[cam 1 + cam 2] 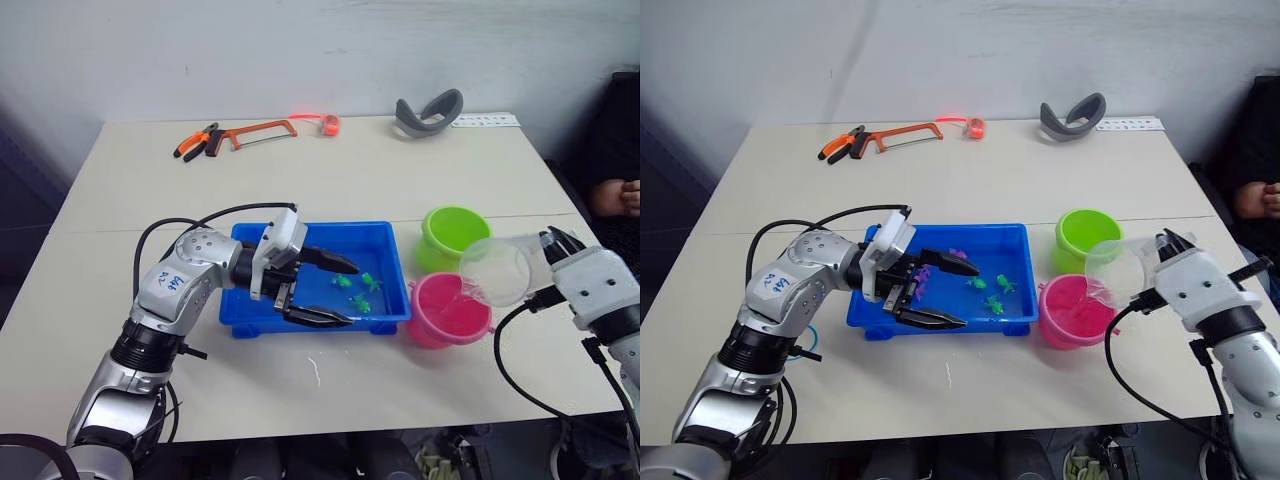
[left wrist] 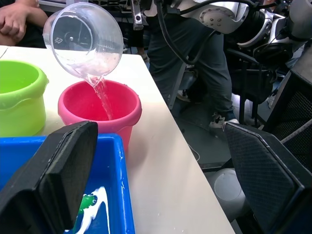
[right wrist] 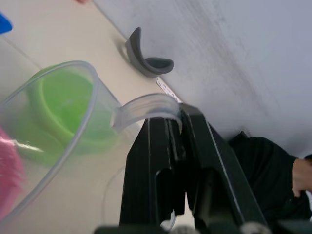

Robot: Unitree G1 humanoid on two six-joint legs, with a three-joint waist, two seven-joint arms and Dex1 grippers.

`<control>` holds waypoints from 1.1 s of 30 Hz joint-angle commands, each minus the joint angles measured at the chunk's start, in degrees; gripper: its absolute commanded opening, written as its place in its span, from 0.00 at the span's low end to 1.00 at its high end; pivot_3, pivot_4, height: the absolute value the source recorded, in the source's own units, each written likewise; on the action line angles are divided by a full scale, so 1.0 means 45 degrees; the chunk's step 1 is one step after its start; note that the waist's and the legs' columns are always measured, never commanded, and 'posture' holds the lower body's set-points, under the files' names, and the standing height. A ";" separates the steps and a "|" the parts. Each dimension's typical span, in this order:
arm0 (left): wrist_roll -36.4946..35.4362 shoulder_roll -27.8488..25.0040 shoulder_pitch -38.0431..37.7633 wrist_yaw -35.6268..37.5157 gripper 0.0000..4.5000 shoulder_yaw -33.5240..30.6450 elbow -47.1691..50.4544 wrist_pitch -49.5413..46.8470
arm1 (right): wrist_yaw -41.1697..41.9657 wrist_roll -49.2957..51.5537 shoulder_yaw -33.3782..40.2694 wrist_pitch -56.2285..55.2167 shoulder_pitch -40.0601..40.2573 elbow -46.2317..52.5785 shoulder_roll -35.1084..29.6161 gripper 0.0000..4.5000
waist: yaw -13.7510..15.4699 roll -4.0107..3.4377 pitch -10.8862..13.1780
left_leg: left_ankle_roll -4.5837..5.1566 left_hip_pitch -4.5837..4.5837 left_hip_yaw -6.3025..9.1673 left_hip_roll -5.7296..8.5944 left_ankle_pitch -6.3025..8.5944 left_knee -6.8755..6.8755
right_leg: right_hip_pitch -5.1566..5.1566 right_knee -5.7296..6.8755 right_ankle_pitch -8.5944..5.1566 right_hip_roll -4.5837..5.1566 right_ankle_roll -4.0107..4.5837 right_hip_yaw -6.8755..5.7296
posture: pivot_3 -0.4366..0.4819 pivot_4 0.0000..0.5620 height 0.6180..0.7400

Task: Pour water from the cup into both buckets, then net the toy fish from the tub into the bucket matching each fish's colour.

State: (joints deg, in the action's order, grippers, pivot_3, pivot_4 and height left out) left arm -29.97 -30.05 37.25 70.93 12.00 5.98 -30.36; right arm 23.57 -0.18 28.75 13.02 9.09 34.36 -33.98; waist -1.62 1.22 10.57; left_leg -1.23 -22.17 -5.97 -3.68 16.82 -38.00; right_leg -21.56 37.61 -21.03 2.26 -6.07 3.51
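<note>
Water point(image 2: 103, 99) runs from the tipped clear cup point(image 1: 496, 271), held by its handle in the closed right claw point(image 3: 178, 127), into the pink bucket point(image 1: 447, 310) beside the green bucket point(image 1: 452, 234), while the left claw point(image 1: 340, 292) hangs wide open over the blue tub point(image 1: 385, 240).

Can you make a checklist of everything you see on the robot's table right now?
Surface: beige table, dry where visible.
Job's things: clear cup tipped, water streaming into pink bucket; green bucket behind it; blue tub holds green fish.
Clutter: hacksaw, pliers, grey curved piece, at far edge.
Grippers: right gripper shut on cup's handle; left gripper open over tub.
Cables: black, along both arms.
Surroundings: white wall; person's hand on the right.
</note>
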 commanded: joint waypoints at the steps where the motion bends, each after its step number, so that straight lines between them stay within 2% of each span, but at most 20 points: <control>1: 0.0000 -0.0014 0.0201 0.0121 1.00 -0.0175 0.0092 0.0199 | -0.0234 0.1315 0.1096 0.0899 -0.0413 0.0137 0.0428 0.01 | -0.0009 0.0000 0.0000 | 0.0000 -0.0001 0.0002 -0.0001 0.0000 0.0000 | 0.0000 0.0000 0.0000 -0.0002 0.0000 -0.0001 | 0.48 0.27 1.00; 7: -0.0002 0.0055 0.0332 0.0067 1.00 -0.0216 -0.0080 0.0184 | -0.0979 0.2887 0.1988 0.2736 -0.1691 -0.0160 0.0815 0.01 | -0.0017 0.0000 0.0000 | 0.0000 0.0002 -0.0001 -0.0006 0.0000 0.0001 | -0.0002 0.0004 0.0000 0.0000 0.0000 0.0004 | 0.48 0.27 1.00; 12: -0.0178 0.0307 0.0725 -0.0241 1.00 -0.0431 -0.0398 -0.0219 | -0.1682 0.2327 0.1739 0.3301 -0.3026 -0.1612 -0.0010 0.01 | -0.0016 0.0000 0.0000 | 0.0004 0.0001 -0.0003 0.0002 -0.0001 0.0000 | -0.0003 0.0003 0.0000 0.0006 0.0000 0.0005 | 0.48 0.27 1.00; 17: 0.0086 0.0681 0.1125 -0.0782 1.00 -0.0501 -0.0841 -0.0122 | -0.2382 0.1006 0.0256 0.2604 -0.4796 -0.3752 -0.0881 0.01 | -0.0043 -0.0002 0.0001 | 0.0006 0.0001 -0.0012 0.0004 -0.0001 0.0003 | -0.0012 0.0004 0.0000 0.0007 0.0000 0.0012 | 0.48 0.27 1.00; 24: 0.0308 0.0889 0.1190 -0.1045 1.00 -0.0472 -0.1032 0.0099 | -0.3149 -0.0916 -0.1731 0.0723 -0.6349 -0.6476 -0.1505 0.01 | -0.0052 -0.0003 0.0001 | 0.0003 -0.0008 -0.0020 -0.0008 -0.0004 0.0012 | -0.0038 0.0006 -0.0001 -0.0001 0.0001 0.0019 | 0.48 0.27 1.00; 33: 0.0278 0.0986 0.1057 -0.1382 1.00 -0.0594 -0.0830 0.0016 | -0.3010 -0.3247 -0.4283 -0.2075 -0.7776 -0.8171 -0.2770 0.01 | -0.0104 -0.0011 0.0007 | 0.0005 -0.0007 -0.0039 -0.0009 -0.0005 0.0005 | -0.0048 0.0018 -0.0001 0.0011 0.0000 0.0023 | 0.48 0.27 1.00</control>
State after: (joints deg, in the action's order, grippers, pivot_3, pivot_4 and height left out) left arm -28.47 -25.83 41.84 65.38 10.57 0.90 -30.68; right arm 9.98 -12.54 10.37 6.94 -24.10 -3.00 -44.81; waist -2.08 1.17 10.60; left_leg -1.21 -22.20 -6.17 -3.72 16.79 -37.97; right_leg -21.78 37.70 -21.03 2.31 -6.07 3.61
